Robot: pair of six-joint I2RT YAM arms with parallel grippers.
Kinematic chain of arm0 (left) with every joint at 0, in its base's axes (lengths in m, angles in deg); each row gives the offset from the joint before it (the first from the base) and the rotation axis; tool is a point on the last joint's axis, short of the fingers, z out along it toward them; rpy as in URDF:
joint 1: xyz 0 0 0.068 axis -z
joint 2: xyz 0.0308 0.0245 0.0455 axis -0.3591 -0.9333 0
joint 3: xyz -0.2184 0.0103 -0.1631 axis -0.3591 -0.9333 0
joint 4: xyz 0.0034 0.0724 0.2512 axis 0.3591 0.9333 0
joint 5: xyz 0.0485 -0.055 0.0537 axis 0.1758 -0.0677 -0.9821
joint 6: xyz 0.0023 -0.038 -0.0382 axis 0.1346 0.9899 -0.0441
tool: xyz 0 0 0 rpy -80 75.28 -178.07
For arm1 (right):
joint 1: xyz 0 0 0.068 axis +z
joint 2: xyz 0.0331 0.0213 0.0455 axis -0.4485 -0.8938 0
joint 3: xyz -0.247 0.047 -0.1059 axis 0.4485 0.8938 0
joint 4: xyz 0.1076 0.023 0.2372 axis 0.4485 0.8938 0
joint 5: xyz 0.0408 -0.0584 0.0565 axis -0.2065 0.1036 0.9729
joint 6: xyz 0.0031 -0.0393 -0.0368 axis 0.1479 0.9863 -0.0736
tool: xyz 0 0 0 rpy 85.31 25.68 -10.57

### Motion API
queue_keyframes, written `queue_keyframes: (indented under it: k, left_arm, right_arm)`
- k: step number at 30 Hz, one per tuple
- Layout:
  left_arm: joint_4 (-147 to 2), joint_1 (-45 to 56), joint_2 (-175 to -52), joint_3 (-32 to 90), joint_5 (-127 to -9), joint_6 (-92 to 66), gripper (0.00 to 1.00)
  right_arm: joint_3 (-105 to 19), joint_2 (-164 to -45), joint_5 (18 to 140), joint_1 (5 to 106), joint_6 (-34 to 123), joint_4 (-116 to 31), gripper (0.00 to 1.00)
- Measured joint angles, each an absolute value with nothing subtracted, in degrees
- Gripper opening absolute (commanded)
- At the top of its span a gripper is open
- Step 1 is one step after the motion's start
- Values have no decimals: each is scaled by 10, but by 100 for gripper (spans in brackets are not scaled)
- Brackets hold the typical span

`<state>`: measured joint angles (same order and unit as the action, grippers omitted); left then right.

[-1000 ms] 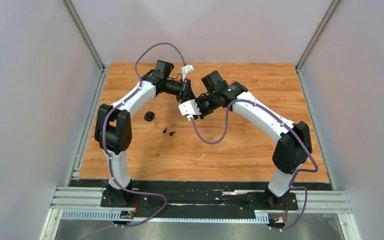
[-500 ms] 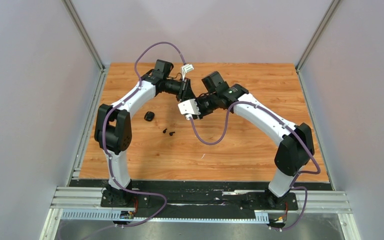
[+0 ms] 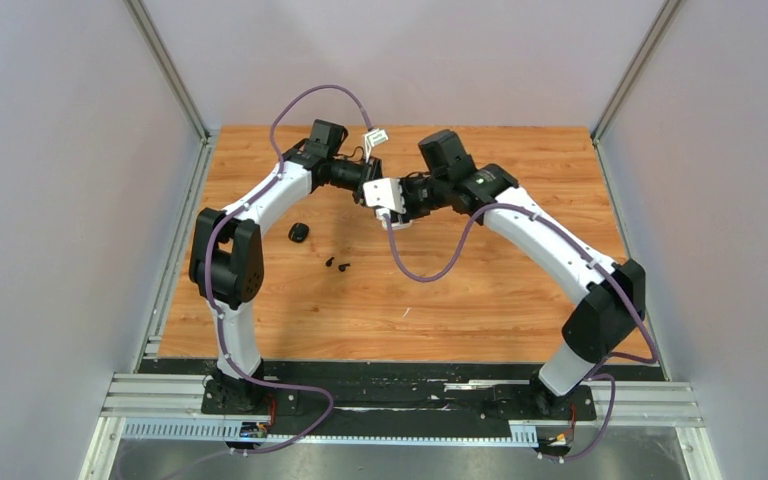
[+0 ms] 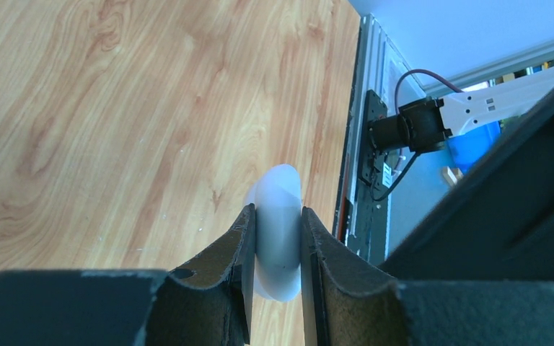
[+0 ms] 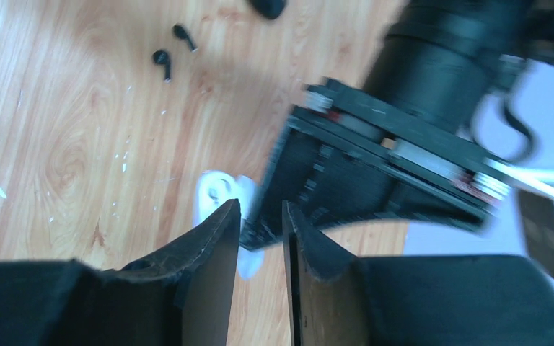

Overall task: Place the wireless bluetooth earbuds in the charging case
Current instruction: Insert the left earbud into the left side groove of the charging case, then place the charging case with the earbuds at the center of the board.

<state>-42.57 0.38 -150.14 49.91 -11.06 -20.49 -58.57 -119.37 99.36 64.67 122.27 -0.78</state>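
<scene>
My left gripper is shut on the white charging case and holds it above the table at the back centre. In the right wrist view the case shows open and blurred beside the left gripper's black body. My right gripper hovers right over it with its jaws a narrow gap apart and nothing between them. Two black earbuds lie on the wood and also show in the right wrist view. I cannot make out the white earbuds.
A black case lies left of the black earbuds, and its edge shows in the right wrist view. Both wrists crowd together at the back centre. Grey walls close in the wooden table.
My right wrist has moved back and up against the left gripper, and its elbow has swung to the right. The left arm has not moved.
</scene>
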Motion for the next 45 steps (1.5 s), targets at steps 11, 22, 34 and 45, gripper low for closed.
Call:
queue_keyframes:
  k: [11,22,34,45]
  left_arm:
    - [-408,6,-1503,504,-90,-223,0]
    - [-416,7,-1626,512,-86,-245,0]
    - [-413,13,-1716,538,-106,-260,0]
    - [-515,18,-1690,459,-132,-277,6]
  right_arm:
    - [-551,-1065,1064,534,976,-76,39]
    - [-449,-1061,1095,429,804,-80,42]
    - [-418,-1061,1102,383,755,-81,43]
    - [-405,-1064,1109,381,754,-84,43]
